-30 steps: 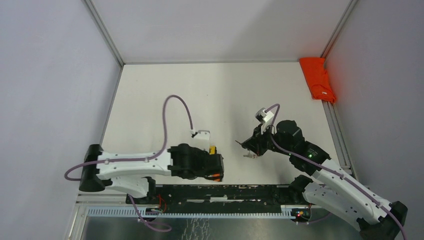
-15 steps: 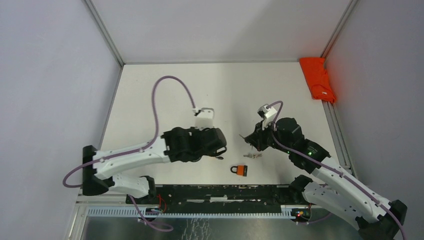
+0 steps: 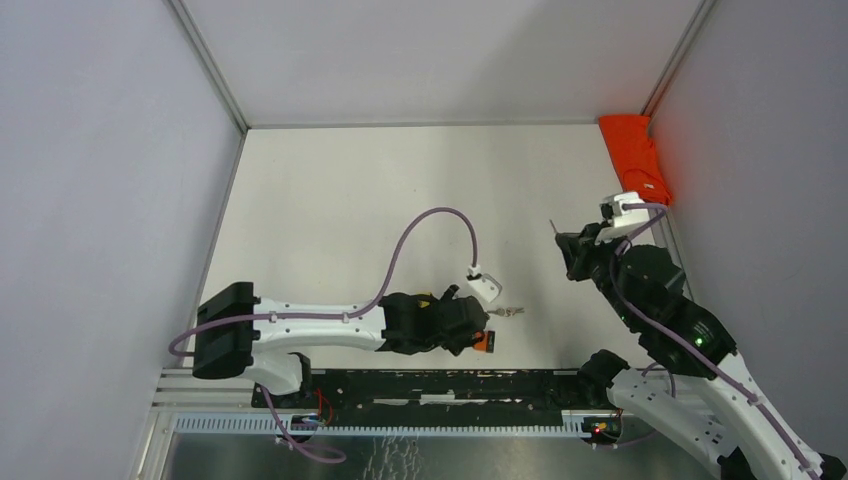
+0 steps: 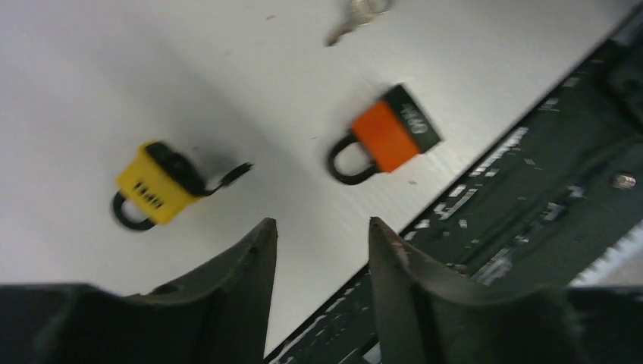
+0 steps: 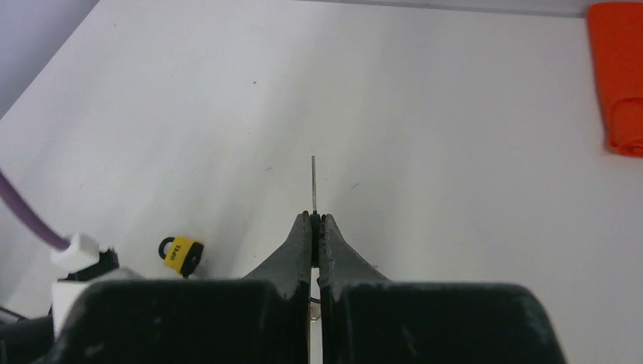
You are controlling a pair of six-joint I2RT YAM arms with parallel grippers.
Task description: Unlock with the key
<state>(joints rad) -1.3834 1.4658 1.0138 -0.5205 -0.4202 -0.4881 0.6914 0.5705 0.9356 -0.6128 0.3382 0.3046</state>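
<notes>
An orange padlock (image 4: 387, 136) lies flat on the white table near its front edge, just ahead of my open left gripper (image 4: 321, 227), which has nothing between its fingers. In the top view this padlock (image 3: 487, 341) peeks out from under the left wrist. A yellow padlock (image 4: 152, 189) lies to its left, with a dark key-like piece at its base. My right gripper (image 5: 313, 220) is shut on a key (image 5: 313, 182), whose thin blade points forward. It hangs raised at the right (image 3: 566, 243), well away from both padlocks. A loose key bunch (image 3: 508, 312) lies on the table.
A folded orange cloth (image 3: 637, 158) lies at the back right corner. A black rail (image 3: 450, 385) runs along the table's front edge, close to the orange padlock. Grey walls enclose the table on three sides. The left arm's purple cable (image 3: 440, 222) arches over the table.
My left arm swung right and toward the front edge, and its gripper opened over the orange padlock. My right arm lifted and pulled back to the right, still shut on the key.
</notes>
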